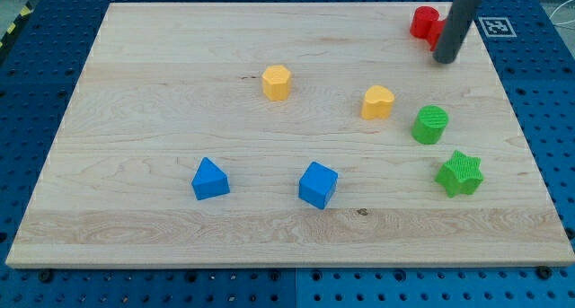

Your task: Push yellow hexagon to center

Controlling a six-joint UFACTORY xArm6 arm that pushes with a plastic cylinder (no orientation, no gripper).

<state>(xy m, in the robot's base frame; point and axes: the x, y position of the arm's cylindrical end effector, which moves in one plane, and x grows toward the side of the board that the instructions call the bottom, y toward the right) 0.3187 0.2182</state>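
Note:
The yellow hexagon [277, 82] sits on the wooden board [162, 110], a little above and left of the board's middle. My tip [445, 60] is at the view's top right, far to the right of the hexagon. It stands right next to a red block [424, 22], partly hiding it. A second yellow block, heart-shaped [378, 102], lies between the hexagon and the tip, lower down.
A green round block [430, 125] and a green star [460, 173] sit at the right. A blue triangular block [209, 180] and a blue cube [318, 184] lie toward the bottom. A white marker tag [496, 26] sits at the top right corner.

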